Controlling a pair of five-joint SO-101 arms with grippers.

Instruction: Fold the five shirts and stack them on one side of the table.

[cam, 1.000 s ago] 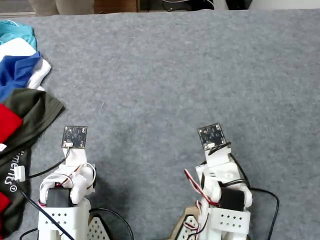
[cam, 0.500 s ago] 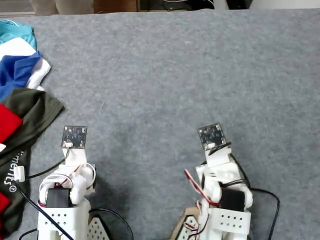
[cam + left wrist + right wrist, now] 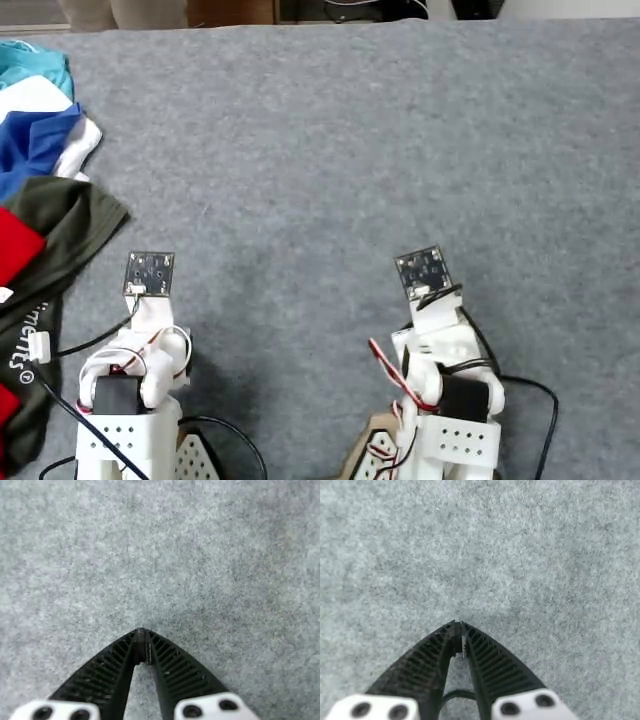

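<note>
A heap of shirts lies at the table's left edge: a teal one, a blue and white one, and a dark green one with a red one on it. Both arms sit folded at the near edge. My left gripper is shut with nothing in it, its tips meeting over bare grey felt. My right gripper is shut the same way, holding nothing. In the high view the left arm is just right of the dark green shirt, and the right arm is farther right.
The grey felt table stretches wide between the arms and the far edge. Cables trail beside the arm bases at the near edge.
</note>
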